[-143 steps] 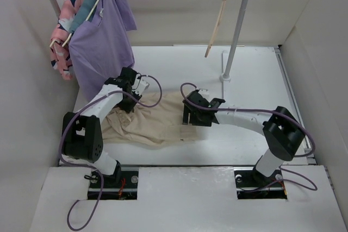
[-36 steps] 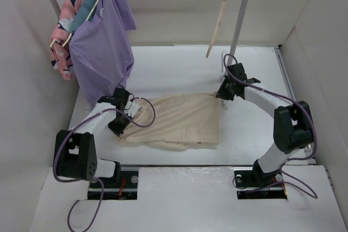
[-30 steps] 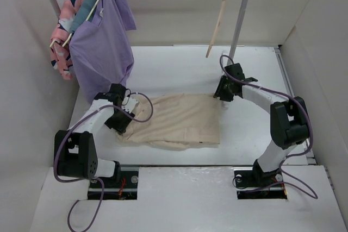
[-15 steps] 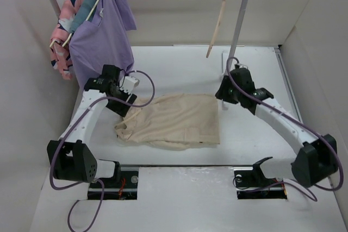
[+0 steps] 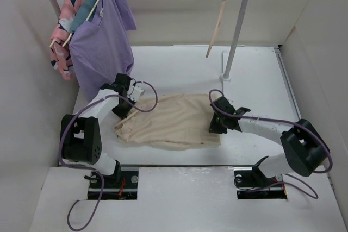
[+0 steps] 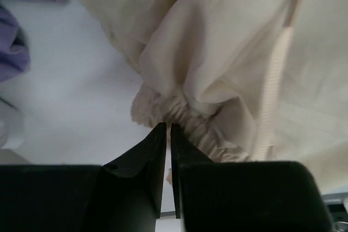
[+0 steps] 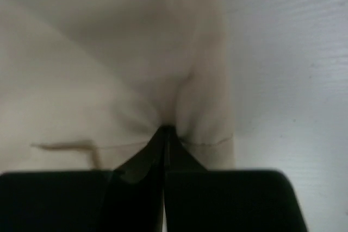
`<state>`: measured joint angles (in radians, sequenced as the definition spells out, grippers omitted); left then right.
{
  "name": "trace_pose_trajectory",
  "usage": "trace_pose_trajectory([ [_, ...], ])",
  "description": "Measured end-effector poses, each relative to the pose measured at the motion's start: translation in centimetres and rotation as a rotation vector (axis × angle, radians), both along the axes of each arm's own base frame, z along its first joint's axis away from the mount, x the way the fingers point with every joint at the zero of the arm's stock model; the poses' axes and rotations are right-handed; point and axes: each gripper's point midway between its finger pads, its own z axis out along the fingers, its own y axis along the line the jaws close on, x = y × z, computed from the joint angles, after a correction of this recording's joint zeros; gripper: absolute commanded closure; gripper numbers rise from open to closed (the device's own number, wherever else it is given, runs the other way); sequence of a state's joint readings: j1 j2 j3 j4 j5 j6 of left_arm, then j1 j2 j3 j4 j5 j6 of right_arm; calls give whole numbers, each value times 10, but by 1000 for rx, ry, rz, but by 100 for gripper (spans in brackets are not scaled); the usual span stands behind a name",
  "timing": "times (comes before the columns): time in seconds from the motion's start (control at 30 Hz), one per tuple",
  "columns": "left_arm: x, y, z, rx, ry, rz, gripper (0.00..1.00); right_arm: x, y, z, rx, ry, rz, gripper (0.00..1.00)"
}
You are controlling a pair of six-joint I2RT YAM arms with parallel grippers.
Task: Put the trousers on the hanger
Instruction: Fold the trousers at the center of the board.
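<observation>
Beige cloth puckered into the tips of the right gripper, whose jaws were pressed together on a small fold at the right edge of the trousers. The left gripper had its jaws drawn to a thin slit at the gathered waistband. How much of that ruffle lay between the tips, if any, could not be told.

That uncertain grip was the likeliest trouble. If the left gripper had only the ruffle's edge, or nothing, it could leave the waistband behind as it lifted. The right pinch, if it took a single layer, could let the layers beneath sag or unfold as it lifted. The trousers lay crumpled flat on the white table, between the two arms. The hanger hung from the far rail, well apart from the trousers, so any carry would be long. On the left, the purple shirt hung near the left wrist and could snag.

The left arm folded tightly, its elbow out to the near left and its wrist tipped down at the garment's far-left corner. The right arm stretched low from the near right, its forearm running leftward just above the table.
</observation>
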<state>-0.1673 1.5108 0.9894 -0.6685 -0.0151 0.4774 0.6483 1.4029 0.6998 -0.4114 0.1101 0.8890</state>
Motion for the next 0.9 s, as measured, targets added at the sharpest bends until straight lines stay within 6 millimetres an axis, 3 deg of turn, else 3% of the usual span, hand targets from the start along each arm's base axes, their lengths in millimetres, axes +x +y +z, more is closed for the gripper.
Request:
trace_pose_trajectory([
  [0.07, 3, 8, 0, 41, -16, 0, 94, 6, 2, -2, 32, -1, -32, 100],
  [0.1, 7, 9, 2, 50, -32, 1, 81, 7, 3, -3, 38, -1, -40, 99],
  [0.13, 12, 11, 4, 57, -49, -1, 72, 9, 4, -2, 40, -3, -41, 87],
  [0.23, 28, 10, 17, 57, -102, -1, 47, 8, 7, 2, 20, -2, -40, 66],
  [0.27, 36, 9, 24, 51, -130, -2, 44, 8, 6, 4, 2, -1, -37, 48],
  [0.37, 55, 5, 46, 38, -214, -9, 38, 11, 1, 22, -47, -20, -36, 29],
  [0.47, 66, 3, 70, 25, -296, -27, 26, 21, -4, 60, -57, -95, -57, 24],
  [0.5, 68, 2, 77, 24, -317, -37, 26, 24, -6, 75, -50, -127, -66, 22],
  [0.53, 70, 1, 84, 17, -339, -42, 15, 26, -9, 90, -40, -158, -75, 21],
  [0.6, 75, -3, 100, 8, -382, -61, 13, 26, -17, 120, -23, -216, -85, 14],
  [0.63, 78, -5, 108, -2, -405, -68, 0, 26, -22, 135, -18, -245, -93, 13],
  [0.9, 91, -32, 179, -170, -608, -66, 0, 6, -78, 240, -20, -438, -137, 7],
])
